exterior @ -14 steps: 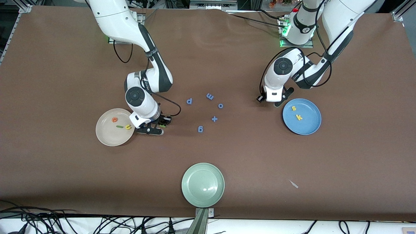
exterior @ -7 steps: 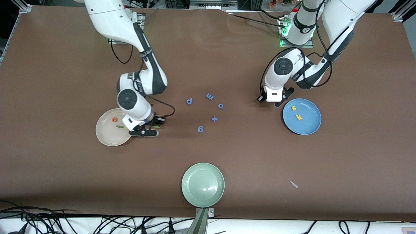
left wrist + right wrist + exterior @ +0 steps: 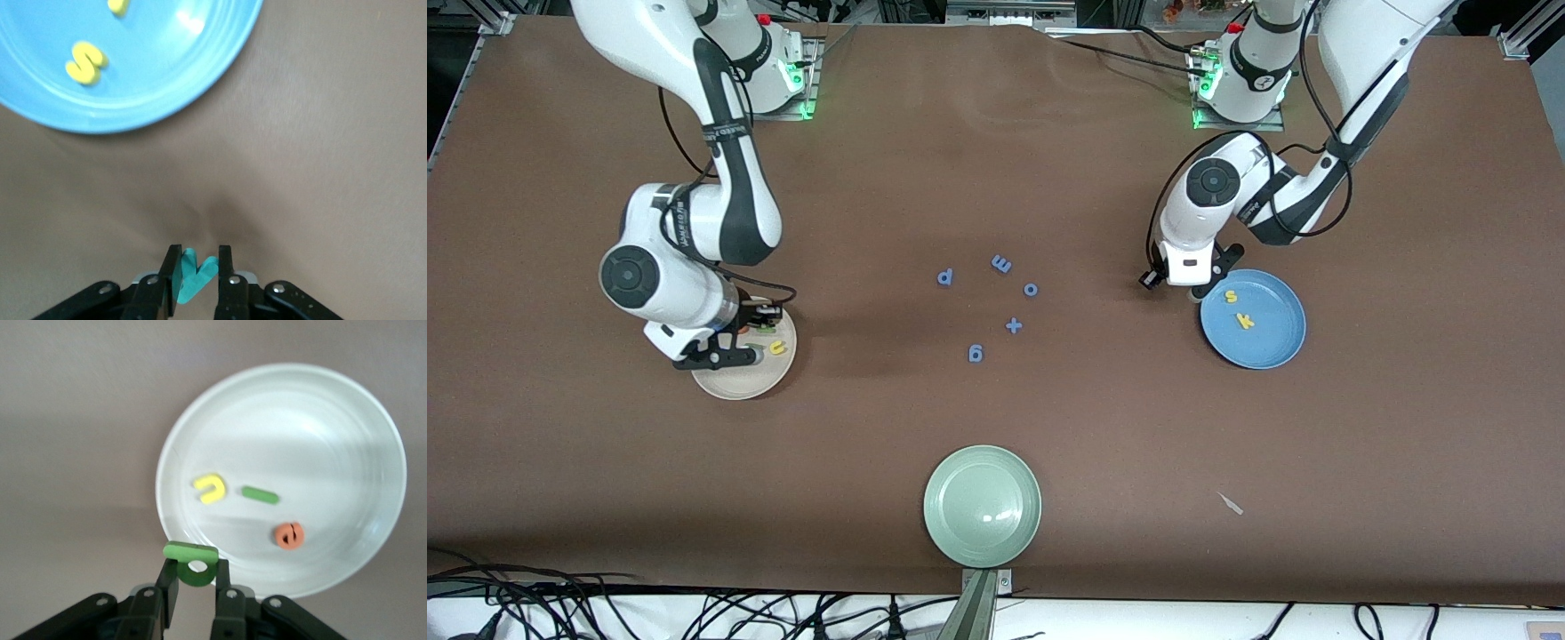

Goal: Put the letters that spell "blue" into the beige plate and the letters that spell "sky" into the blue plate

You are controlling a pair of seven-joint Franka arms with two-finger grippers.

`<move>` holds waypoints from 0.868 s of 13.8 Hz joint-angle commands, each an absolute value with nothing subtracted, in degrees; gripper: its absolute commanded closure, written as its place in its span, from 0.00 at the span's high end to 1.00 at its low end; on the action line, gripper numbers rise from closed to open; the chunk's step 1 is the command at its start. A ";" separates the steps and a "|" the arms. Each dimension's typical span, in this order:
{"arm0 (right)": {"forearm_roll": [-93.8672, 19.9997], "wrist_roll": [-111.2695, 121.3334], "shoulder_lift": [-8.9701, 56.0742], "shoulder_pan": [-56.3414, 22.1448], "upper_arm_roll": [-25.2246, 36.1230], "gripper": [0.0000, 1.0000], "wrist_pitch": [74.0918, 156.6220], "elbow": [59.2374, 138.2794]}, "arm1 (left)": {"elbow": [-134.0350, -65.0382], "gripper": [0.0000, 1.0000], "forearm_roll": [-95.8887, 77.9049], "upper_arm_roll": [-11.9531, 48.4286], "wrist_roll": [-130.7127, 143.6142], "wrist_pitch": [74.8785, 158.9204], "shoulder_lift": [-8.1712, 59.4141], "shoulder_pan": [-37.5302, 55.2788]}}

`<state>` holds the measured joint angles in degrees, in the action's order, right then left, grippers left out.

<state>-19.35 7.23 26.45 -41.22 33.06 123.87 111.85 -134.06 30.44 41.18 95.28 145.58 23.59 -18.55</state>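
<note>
the right gripper (image 3: pixel 191 587) hangs over the rim of the beige plate (image 3: pixel 347 420), its fingers pinched on the green b (image 3: pixel 192 561). in the front view this gripper (image 3: pixel 734 342) sits above the plate's (image 3: pixel 734 384) edge, toward the right arm's end of the tabletop. inside that plate lie the yellow u (image 3: pixel 210 488), the thin green l (image 3: pixel 260 495) and the orange e (image 3: pixel 289 535), all apart from one another, the l between the other two.

the left gripper (image 3: pixel 197 277) is clamped on the teal y (image 3: pixel 194 274), held over bare tabletop just beside the rim of the blue plate (image 3: pixel 200 80). in the front view it (image 3: pixel 1183 289) hovers at the edge of that plate (image 3: pixel 1276 351), which lies toward the left arm's end of the tabletop. the yellow s (image 3: pixel 1231 296) and the yellow k (image 3: pixel 1244 320) rest in the blue plate, the k nearer the front camera.

in the middle of the tabletop lie blue letters p (image 3: pixel 945 277), m (image 3: pixel 1001 264), o (image 3: pixel 1031 289), g (image 3: pixel 975 354) and a blue plus sign (image 3: pixel 1014 325). a pale green plate (image 3: pixel 983 507) sits at the tabletop's front edge.
</note>
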 commanded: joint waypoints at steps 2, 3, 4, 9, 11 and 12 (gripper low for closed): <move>-19.42 9.05 23.03 -41.84 32.70 0.52 127.88 117.25 | -130.88 0.20 30.68 41.66 95.10 140.20 22.32 -19.16; -19.42 9.14 23.03 -41.84 32.78 0.60 127.62 117.07 | -129.48 0.20 30.50 41.66 95.10 138.62 22.41 -19.25; -19.42 9.14 22.77 -41.84 32.96 0.63 127.44 116.90 | -128.16 0.20 30.41 41.66 94.23 137.04 22.50 -19.68; -19.51 6.95 21.27 -41.84 34.71 0.72 120.44 110.68 | -122.88 0.20 22.76 41.49 79.38 130.44 22.32 -25.48; -18.99 6.94 21.27 -41.92 36.55 0.75 113.15 105.32 | -123.22 0.21 22.76 41.48 72.73 130.43 22.32 -30.65; -17.85 6.94 21.27 -41.92 37.43 0.75 109.11 102.16 | -123.48 0.22 22.85 41.57 69.29 130.43 22.32 -33.20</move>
<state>-19.15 7.45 21.89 -41.60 35.67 116.08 107.32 -122.97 24.46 41.05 76.60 131.43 23.40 -28.69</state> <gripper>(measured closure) 0.251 0.740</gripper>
